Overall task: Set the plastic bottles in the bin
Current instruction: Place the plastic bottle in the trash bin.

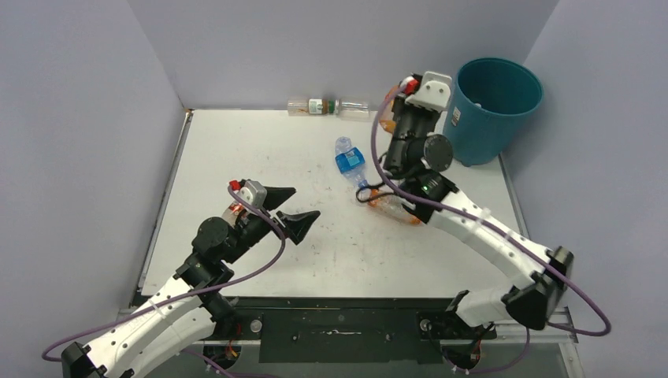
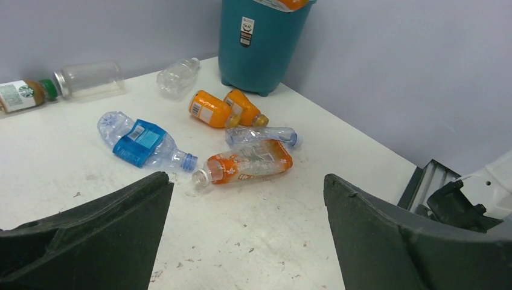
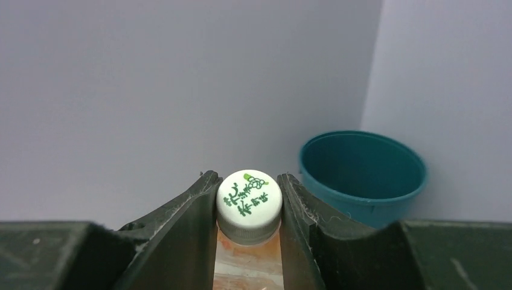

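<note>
Orange bottle point(image 3: 248, 205), white cap outermost, lies lengthwise between the right jaws, gripped; left jaws stand wide open, empty.

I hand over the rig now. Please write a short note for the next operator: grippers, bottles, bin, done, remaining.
Left gripper: open, empty, above the table, left of centre.
Right gripper: shut on a white-capped bottle, raised beside the bin, not yet over it.
Lying on the table: blue-labelled bottle, crushed orange-labelled bottle, clear bottle beside it, two orange bottles and another clear bottle near the bin, two bottles at the back wall, a red-labelled bottle under the left arm.
Done: no bottle shows inside the bin.
Left: drop the held one, then bin the other nine.
</note>
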